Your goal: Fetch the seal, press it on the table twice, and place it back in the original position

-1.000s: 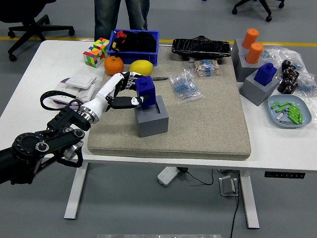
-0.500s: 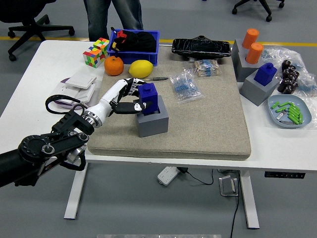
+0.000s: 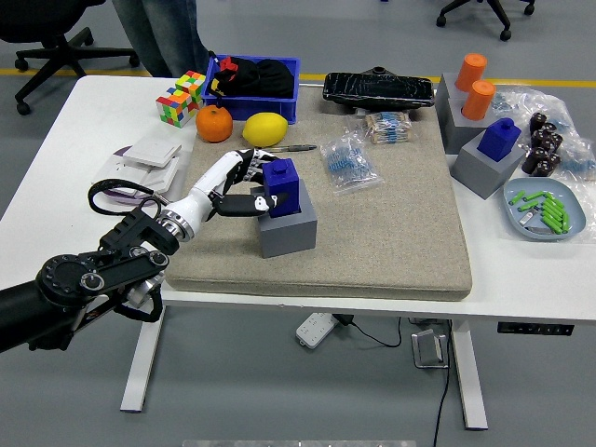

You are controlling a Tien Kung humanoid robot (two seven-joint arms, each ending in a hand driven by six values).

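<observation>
Head view | left robot hand (image 3: 244,186) fingers wrapped around blocky blue seal (image 3: 281,187); seated in square grey holder (image 3: 287,227) | coarse beige mat (image 3: 391,233)

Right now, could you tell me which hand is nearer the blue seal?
Left. The left hand is at the blue seal in its grey holder; the right hand is out of view.

A matt blue plastic seal (image 3: 280,186) sits in a smooth grey holder (image 3: 287,226) on rough beige cloth mat (image 3: 391,233).
</observation>
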